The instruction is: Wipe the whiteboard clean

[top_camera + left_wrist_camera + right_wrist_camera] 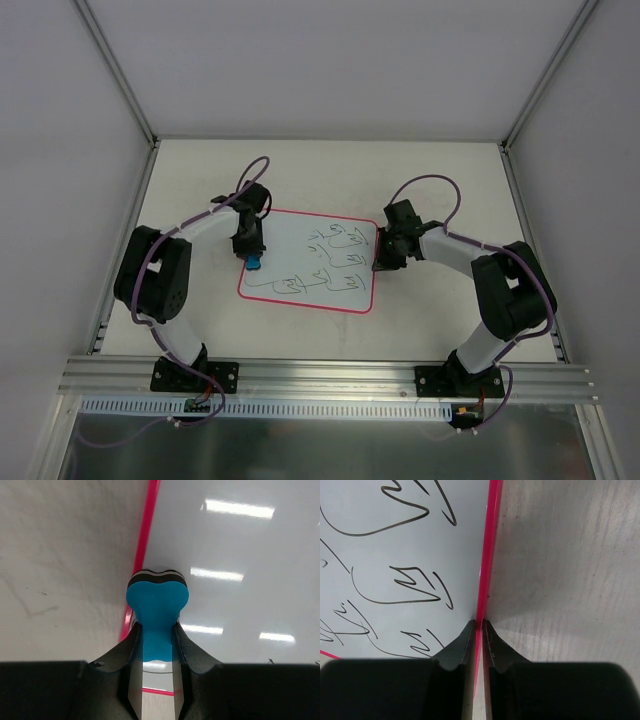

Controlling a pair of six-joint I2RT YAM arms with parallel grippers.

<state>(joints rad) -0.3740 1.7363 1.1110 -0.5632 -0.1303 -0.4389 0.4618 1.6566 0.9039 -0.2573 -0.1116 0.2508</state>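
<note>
Left hand point(157, 632) covering eraser point(157, 597) base, whiteboard point(395, 540) scribbles point(395, 601) cropped

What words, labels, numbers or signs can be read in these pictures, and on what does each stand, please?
None can be read.
The dark marker scribbles on the flat white, pink-bordered whiteboard are loops and zigzags, not legible words.
The blue foam eraser block bears no label.

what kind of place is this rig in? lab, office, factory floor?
Most likely a lab robot cell. Plain white panel walls in metal framing enclose the table. The left arm and right arm mount on an aluminium rail, with a whiteboard as the workpiece.
</note>
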